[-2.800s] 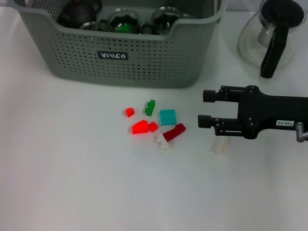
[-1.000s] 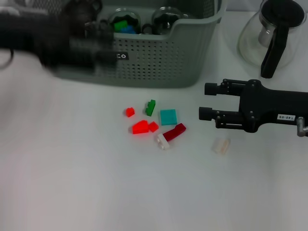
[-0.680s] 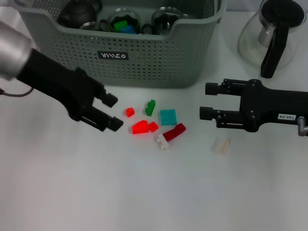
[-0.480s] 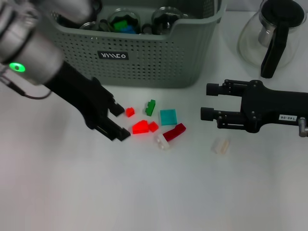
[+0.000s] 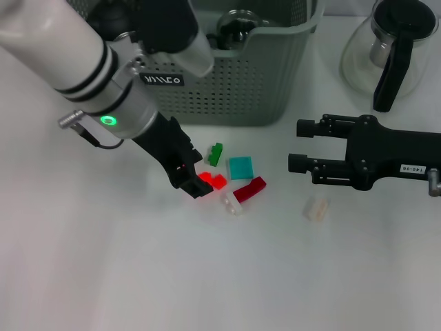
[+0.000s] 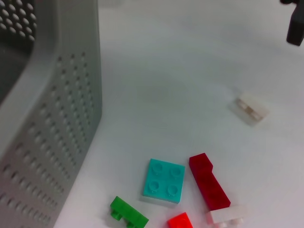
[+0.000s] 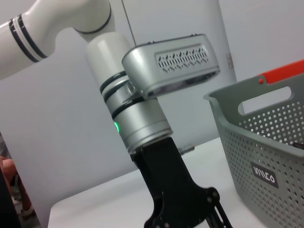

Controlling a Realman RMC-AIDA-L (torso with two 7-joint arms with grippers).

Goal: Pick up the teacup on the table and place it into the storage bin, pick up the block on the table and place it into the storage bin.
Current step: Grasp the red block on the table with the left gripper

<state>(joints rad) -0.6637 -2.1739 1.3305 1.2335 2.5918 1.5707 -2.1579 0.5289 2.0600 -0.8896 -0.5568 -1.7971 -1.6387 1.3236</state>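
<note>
Several small blocks lie in front of the storage bin [image 5: 227,89]: green [image 5: 216,154], teal [image 5: 241,167], dark red [image 5: 249,189], white [image 5: 231,203], red [image 5: 218,181] and orange-red [image 5: 205,178]. A pale block [image 5: 316,208] lies apart to the right. My left gripper [image 5: 192,174] is open and down at the left edge of the red blocks. The left wrist view shows the teal block [image 6: 164,180] and dark red block [image 6: 209,183]. My right gripper [image 5: 298,145] hovers open and holds nothing. A glass teacup [image 5: 238,21] sits inside the bin.
A glass carafe [image 5: 389,48] with a black handle stands at the back right. The left arm's white and silver body [image 5: 83,62] covers the bin's left part. The bin wall [image 6: 57,118] rises close beside the blocks.
The left arm swung in from the upper left and lowered its gripper to the red blocks, covering the small red one. The right gripper barely moved.
</note>
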